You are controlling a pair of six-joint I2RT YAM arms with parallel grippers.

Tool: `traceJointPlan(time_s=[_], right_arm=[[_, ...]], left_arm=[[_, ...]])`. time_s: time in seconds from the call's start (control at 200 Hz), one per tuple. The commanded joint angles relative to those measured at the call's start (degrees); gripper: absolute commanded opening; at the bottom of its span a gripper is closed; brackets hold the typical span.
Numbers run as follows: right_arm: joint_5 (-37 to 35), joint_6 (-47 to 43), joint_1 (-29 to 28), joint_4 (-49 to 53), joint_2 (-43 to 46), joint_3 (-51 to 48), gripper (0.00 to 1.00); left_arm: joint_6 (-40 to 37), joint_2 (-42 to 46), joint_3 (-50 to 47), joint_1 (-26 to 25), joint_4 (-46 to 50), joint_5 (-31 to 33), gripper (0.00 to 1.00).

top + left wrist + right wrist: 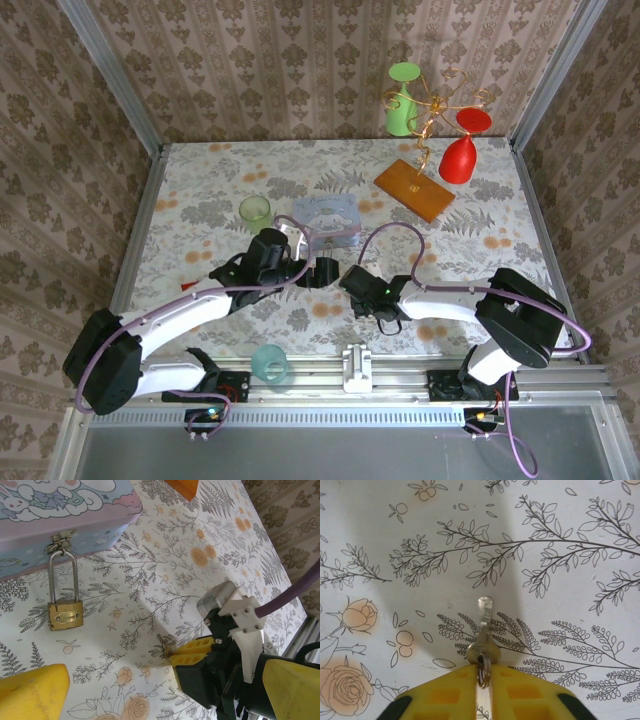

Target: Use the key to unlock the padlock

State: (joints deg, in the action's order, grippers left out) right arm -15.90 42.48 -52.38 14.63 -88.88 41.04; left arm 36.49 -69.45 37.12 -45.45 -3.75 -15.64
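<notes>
The small brass padlock point(65, 615) lies on the flowered cloth, its thin shackle hooked through the hasp of the pale blue patterned box point(65, 510). My left gripper point(322, 272) is open, and its yellow fingers point(30, 692) stand wide apart at the bottom corners of the left wrist view, short of the padlock. My right gripper point(484, 680) is closing on the key point(482, 630), with its ring between the fingers so the silver blade points away, low over the cloth. In the left wrist view the key point(165, 644) sits to the right of the padlock.
A green cup point(255, 212) stands left of the box point(328, 218) and a teal cup point(269, 362) sits by the near rail. A wooden base point(414, 188) with a wire stand, a green goblet point(403, 100) and a red goblet point(462, 150) are at the back right.
</notes>
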Motion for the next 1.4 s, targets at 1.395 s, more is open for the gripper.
traceJointPlan(time_s=[1.395], right_arm=[[17.98, -6.06, 8.12, -10.96, 21.98, -4.69, 0.0]], left_arm=[[40.5, -4.97, -12.94, -8.83, -44.23, 13.96, 0.85]])
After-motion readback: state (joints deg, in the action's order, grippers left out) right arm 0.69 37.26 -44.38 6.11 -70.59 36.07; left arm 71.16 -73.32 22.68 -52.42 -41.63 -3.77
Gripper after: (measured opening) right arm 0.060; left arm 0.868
